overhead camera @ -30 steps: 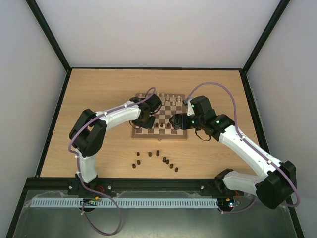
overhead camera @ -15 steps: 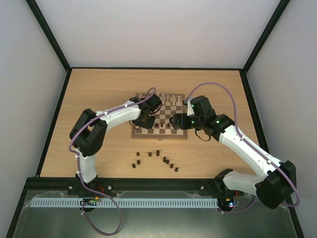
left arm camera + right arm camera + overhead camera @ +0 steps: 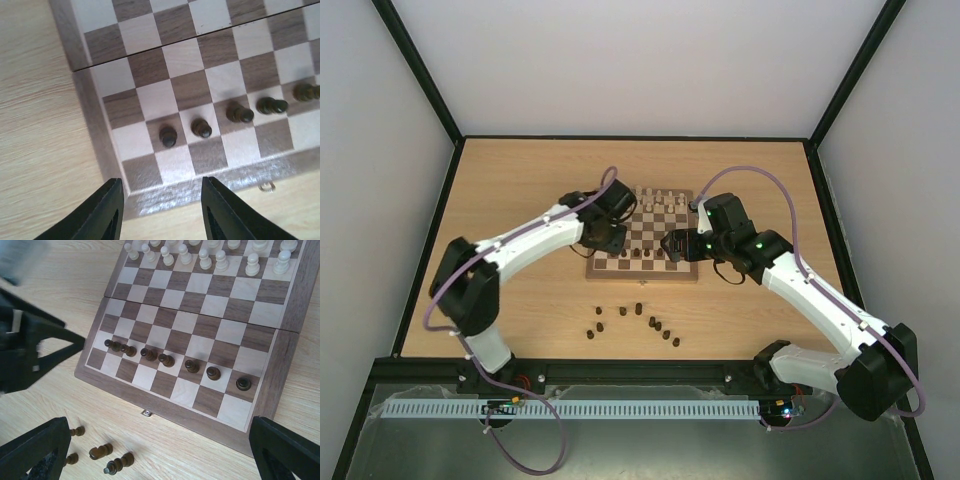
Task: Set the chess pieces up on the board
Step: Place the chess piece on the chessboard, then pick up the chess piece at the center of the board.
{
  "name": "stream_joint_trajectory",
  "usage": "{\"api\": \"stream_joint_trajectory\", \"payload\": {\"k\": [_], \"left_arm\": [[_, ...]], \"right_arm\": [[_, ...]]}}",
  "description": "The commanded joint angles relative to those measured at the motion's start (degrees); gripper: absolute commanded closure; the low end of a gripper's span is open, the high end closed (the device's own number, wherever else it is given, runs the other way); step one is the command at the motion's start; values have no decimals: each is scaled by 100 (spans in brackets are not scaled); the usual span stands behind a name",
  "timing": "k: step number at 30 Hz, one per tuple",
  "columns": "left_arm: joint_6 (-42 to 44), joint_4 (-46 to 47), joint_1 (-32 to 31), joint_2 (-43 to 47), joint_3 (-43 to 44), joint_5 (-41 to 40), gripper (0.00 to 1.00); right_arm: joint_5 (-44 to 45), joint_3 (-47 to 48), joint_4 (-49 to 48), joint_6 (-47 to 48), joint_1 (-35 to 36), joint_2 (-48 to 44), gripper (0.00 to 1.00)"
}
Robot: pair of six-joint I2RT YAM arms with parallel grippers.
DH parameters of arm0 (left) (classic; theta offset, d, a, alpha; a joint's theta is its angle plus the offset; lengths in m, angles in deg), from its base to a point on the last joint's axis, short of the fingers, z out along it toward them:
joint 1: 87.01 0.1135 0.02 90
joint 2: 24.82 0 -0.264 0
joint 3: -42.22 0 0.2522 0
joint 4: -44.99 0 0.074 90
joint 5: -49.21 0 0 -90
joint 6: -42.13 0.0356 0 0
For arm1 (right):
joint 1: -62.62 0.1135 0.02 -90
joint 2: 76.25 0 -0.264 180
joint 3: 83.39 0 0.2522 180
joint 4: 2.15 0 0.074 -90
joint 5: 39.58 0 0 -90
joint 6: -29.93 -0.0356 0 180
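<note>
The board (image 3: 650,230) lies mid-table, with cream chess pieces (image 3: 661,198) along its far rows and a row of several dark pawns (image 3: 642,255) near its front. My left gripper (image 3: 602,244) hangs open over the board's front-left corner. In the left wrist view its fingers (image 3: 107,210) straddle the border, nothing between them, just short of the end pawn (image 3: 168,136). My right gripper (image 3: 670,246) is wide open above the board's front-right part. Its wrist view shows the pawn row (image 3: 166,359) and the cream pieces (image 3: 205,259).
Several loose dark pieces (image 3: 638,320) are scattered on the tabletop in front of the board; all of them (image 3: 107,463) stand upright. A small metal clasp (image 3: 147,412) sits at the board's front edge. Black frame rails border the table.
My left gripper has opened and drawn back to the left off the pawn row, with the left arm swinging outward. The right gripper has opened slightly wider and barely moved.
</note>
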Motion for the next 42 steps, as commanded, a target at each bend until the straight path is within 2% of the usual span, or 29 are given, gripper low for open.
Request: {"api": "stream_joint_trajectory", "payload": {"k": [1,7,15,25,42], "left_arm": [[-226,-223,-36,777,-407,36,52],[-536,-181,-95,1768,-1179,112,37],[-976,-258,-115,3077,-2192,123,2],[-1239,-131,-150,3478,-2687,325,1],[-1135,594,-621,2413,-2713,705,1]], "right_arm": [[-59,-40,105,11,-4,2,1],[-104,-54,57,-4,-8,2,1],[-231,-119,28,-19,-3,29,1],[-422,-113,-20,-6,-3,175,1],[-48,-103,30,-15,-3,128,1]]}}
